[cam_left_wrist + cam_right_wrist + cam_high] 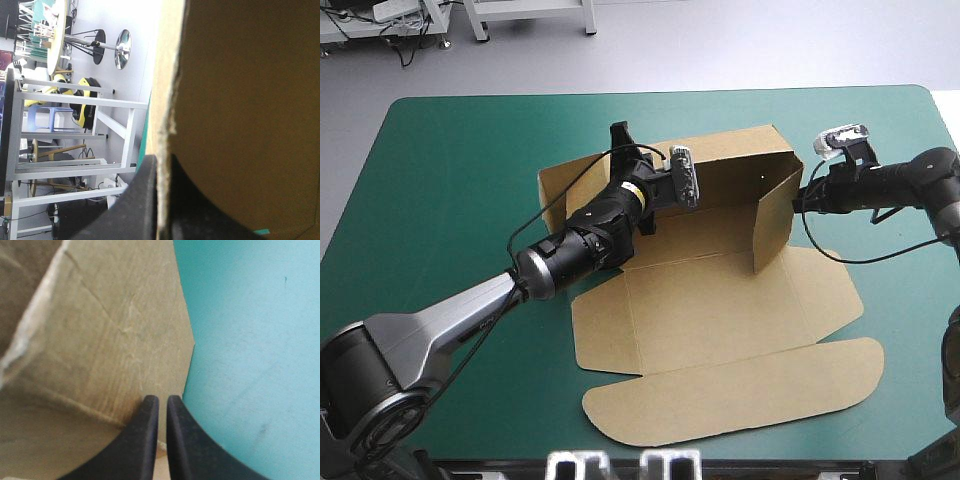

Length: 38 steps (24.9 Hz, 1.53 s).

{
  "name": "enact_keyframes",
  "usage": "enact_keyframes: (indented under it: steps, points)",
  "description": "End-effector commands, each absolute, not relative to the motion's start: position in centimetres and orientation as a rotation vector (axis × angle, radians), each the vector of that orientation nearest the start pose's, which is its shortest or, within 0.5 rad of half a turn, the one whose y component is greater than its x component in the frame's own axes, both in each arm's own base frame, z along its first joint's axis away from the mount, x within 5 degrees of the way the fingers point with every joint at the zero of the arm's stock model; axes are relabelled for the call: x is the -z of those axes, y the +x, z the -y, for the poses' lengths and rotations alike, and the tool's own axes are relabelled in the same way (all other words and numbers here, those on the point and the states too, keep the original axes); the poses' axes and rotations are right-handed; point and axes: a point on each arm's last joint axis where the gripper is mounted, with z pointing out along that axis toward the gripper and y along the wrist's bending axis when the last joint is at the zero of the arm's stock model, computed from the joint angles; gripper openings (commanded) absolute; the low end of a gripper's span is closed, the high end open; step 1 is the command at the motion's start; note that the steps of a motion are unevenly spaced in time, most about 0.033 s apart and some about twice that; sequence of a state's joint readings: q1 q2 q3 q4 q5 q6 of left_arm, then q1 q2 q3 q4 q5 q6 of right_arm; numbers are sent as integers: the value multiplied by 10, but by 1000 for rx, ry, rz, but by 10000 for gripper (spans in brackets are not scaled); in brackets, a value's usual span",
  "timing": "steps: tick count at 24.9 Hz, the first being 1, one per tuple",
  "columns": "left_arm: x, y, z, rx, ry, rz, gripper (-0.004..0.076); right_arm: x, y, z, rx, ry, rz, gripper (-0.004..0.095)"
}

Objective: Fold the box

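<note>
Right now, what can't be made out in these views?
Left wrist view: the box wall held by the left tool hides the rest.
High view: left tool's fingertips, hidden under its own wrist.
Right wrist view: past the right tool, the box is cut off; its shape unreadable.

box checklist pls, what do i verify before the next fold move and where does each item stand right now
1. Left gripper holds the box: ok, the board's edge sits between its fingers.
2. Right gripper holds the box: no, all but shut at the right side wall.
3. Far wall raised: ok.
4. Right side wall upright: ok.
5. Left side flap raised: cannot tell, the left arm covers much of it.
6. Lid flat on the teal-green cover: ok.
</note>
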<state>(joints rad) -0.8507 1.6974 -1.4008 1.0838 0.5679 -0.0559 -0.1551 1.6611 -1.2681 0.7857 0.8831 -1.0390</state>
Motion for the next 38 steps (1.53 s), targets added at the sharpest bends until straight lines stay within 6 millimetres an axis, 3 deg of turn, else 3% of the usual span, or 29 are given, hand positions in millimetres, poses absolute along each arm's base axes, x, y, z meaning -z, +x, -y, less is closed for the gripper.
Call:
enact_keyframes:
  steps: [1, 3, 5, 11, 19, 38]
  points:
    - [-355, 284, 267, -529, 1344, -1443, -10, -303, 345, 5, -420, -648, -2294, 268]
    - [-355, 284, 267, -520, 1334, -1451, -10, -300, 343, 7, -384, -696, -2324, 395]
    - [-355, 284, 267, -521, 1334, -1452, -10, -298, 342, 9, -346, -730, -2346, 456]
    - [-355, 284, 267, -519, 1334, -1450, -10, -296, 340, 10, -340, -776, -2353, 457]
    - [-355, 284, 267, -522, 1335, -1451, -10, -308, 346, -1, -404, -845, -2132, 457]
    - [-362, 287, 265, -604, 1291, -1391, -10, -312, 338, -12, -603, -888, -2102, 457]
